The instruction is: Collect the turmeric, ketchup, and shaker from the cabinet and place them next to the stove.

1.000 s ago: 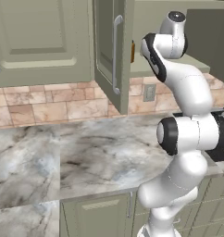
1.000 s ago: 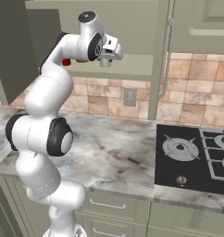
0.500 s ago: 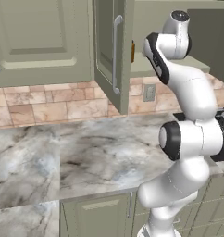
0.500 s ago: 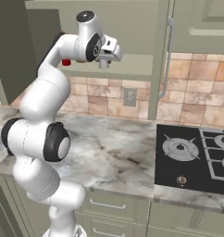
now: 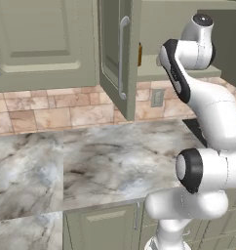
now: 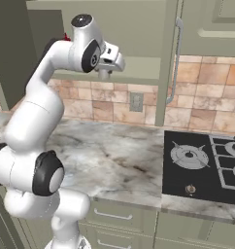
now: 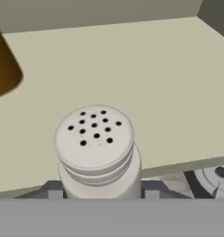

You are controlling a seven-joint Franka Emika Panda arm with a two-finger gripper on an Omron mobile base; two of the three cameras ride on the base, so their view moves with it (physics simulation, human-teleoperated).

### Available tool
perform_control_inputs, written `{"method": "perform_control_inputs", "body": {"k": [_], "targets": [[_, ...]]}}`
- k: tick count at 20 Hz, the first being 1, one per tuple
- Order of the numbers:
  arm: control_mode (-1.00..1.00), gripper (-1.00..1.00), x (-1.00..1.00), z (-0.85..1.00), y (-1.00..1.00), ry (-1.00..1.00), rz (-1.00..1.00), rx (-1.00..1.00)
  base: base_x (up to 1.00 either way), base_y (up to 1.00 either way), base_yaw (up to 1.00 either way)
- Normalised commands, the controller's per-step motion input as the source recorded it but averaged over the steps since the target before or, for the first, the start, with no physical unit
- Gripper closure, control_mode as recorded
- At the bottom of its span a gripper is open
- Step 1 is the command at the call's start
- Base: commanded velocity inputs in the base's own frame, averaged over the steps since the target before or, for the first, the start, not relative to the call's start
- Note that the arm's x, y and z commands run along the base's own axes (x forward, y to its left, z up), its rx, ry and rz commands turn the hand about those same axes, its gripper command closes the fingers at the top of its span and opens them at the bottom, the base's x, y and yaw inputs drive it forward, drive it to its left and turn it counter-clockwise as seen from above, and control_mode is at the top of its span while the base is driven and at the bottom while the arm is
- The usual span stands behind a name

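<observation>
Below the gripper [image 6: 106, 74] runs a marbled counter [image 5: 105, 161], tiled wall behind, the stove [image 6: 202, 163] off to its right. It is up at the open cabinet [image 5: 121, 53], jaws closed on the shaker [image 7: 97, 155]. The turmeric [image 7: 3, 65] stands to the shaker's upper left, cut off at the edge; the ketchup [image 6: 66, 37] is mostly hidden behind the arm.

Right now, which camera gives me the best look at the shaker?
The hand view: the shaker sits front and centre, its holed top facing the camera, the gripper shut on it. In the right base view it is a small pale shape under the hand. In the left base view I cannot make it out.
</observation>
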Motion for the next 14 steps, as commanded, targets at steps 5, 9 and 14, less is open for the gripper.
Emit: {"method": "perform_control_inputs", "body": {"k": [5,9,14], "targets": [[-1.00,1.00,-0.91,-0.61,0.00,0.00,-0.02,0.00,0.00,0.00,0.00],[-1.00,1.00,-0.90,-0.92,-0.03,0.00,0.00,-0.02,0.00,0.00,0.00],[-1.00,1.00,-0.68,-1.00,-0.14,0.01,0.00,-0.06,0.00,0.00,0.00]]}}
